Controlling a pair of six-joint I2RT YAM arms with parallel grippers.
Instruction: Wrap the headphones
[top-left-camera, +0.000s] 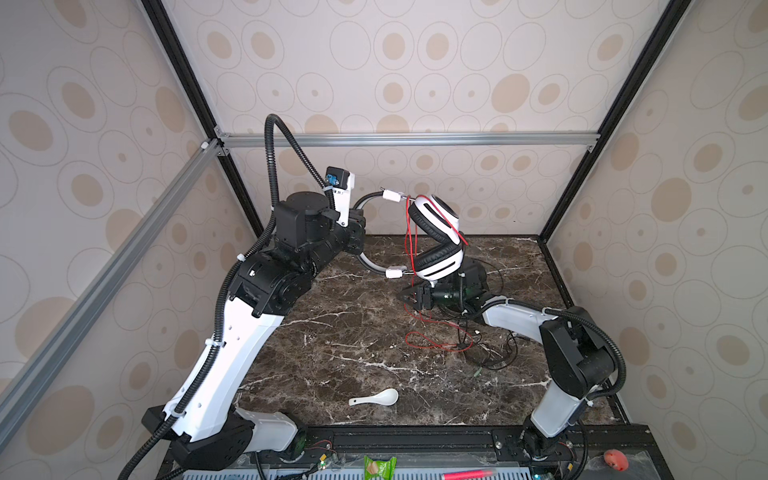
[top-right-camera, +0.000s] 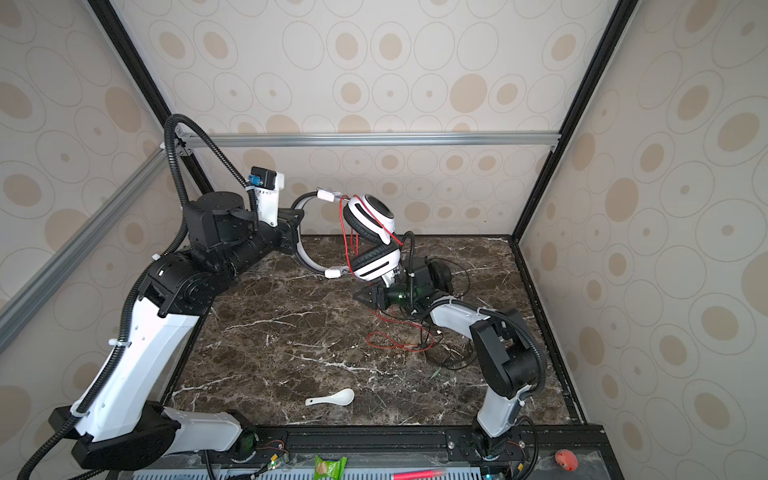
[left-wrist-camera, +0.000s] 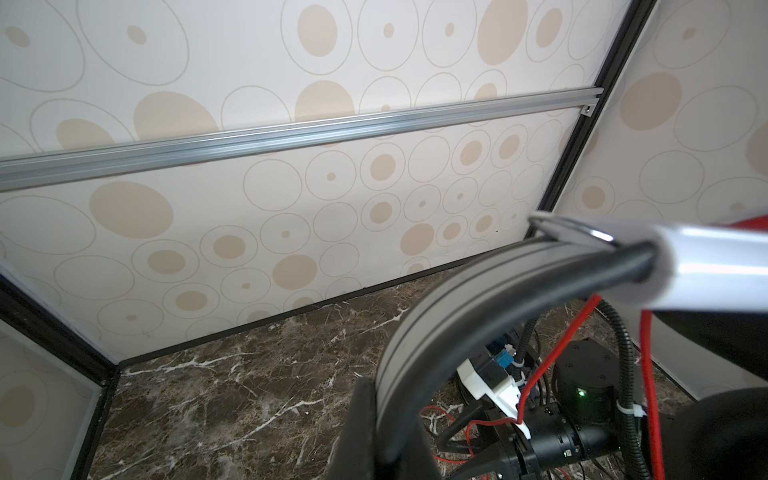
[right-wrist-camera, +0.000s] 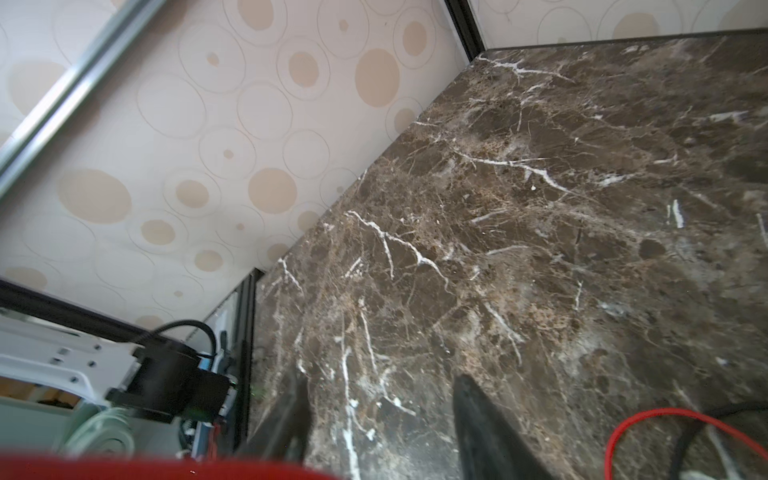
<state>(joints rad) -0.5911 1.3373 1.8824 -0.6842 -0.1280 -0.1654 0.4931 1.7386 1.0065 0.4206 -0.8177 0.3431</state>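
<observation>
Above the veined brown marble table (top-left-camera: 332, 357), our left gripper (top-left-camera: 360, 235) is clamped on the smooth grey band (left-wrist-camera: 415, 324) of the white headphones (top-left-camera: 436, 232), whose padded cups hang in midair toward the back edge. Our right gripper (top-left-camera: 409, 298) hovers below them, fingers parted, beside the thin red cord (top-left-camera: 432, 344); bare marble spreads frontward around a glossy spoon (top-left-camera: 376, 398)

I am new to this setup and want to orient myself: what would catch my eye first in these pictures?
The white headset stands out, held in the air by its grey band in the shut left gripper, toward the back. Its red cord hangs down past the open right gripper to a loose loop on the marble table.
</observation>
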